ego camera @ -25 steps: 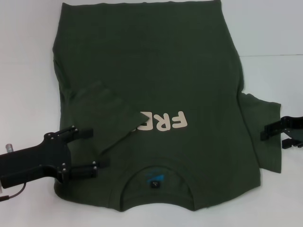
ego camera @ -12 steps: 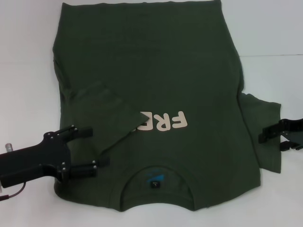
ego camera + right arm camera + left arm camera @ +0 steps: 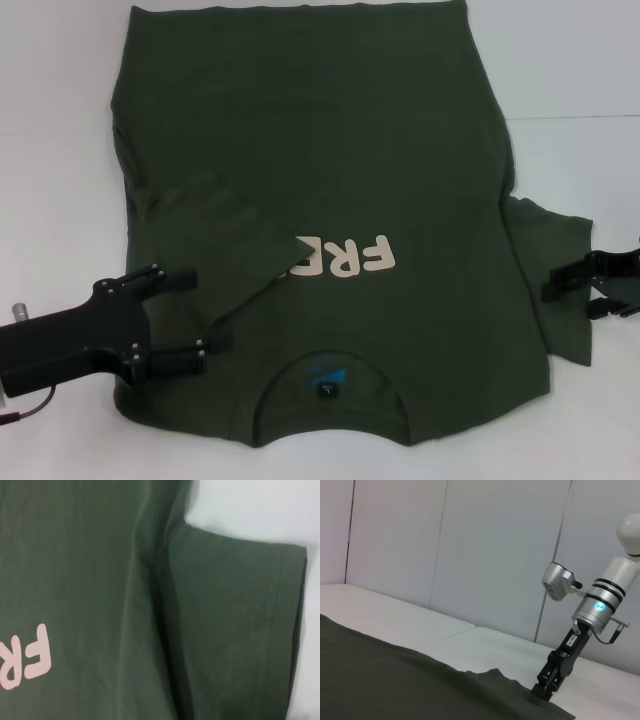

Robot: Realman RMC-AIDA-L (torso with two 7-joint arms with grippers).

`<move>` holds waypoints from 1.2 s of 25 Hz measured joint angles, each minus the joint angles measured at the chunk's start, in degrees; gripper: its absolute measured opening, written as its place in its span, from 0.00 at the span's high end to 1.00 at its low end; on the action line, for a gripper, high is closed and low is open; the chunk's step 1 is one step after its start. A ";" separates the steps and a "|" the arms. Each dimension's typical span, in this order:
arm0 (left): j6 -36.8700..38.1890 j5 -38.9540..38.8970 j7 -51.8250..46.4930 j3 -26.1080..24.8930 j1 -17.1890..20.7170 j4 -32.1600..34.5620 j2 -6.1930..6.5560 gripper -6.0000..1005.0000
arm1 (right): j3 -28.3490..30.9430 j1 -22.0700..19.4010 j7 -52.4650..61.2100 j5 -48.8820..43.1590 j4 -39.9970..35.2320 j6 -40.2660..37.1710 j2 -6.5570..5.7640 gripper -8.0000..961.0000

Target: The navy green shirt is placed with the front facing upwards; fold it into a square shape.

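Right end effector (image 3: 588, 293) slightly farther left.

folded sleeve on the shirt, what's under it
The folded sleeve lies on the shirt chest and covers the end of the print; only "FRE" shows. The letters beneath it are hidden.

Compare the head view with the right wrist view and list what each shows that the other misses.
Only the head view: both claws, the left claw open over the folded-in sleeve, the right claw open at the outspread sleeve's edge, plus the collar with its blue label.
Only the right wrist view: the outspread sleeve's hem stitching up close.
Both: the navy green shirt, its off-white print and the white table.
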 joint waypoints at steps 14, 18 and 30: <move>-0.09 -0.01 0.04 -0.01 -0.17 0.00 0.00 0.07 | 0.59 0.05 -0.28 2.05 0.04 -0.40 -0.13 0.20; -0.09 -0.01 0.04 -0.01 -0.18 0.00 0.00 0.07 | 0.48 0.03 -0.31 2.19 0.03 -0.50 -0.16 0.20; -0.18 0.26 0.02 -0.01 -0.50 -0.03 0.00 0.07 | -0.90 0.05 -0.22 1.76 0.02 -2.42 -1.64 0.20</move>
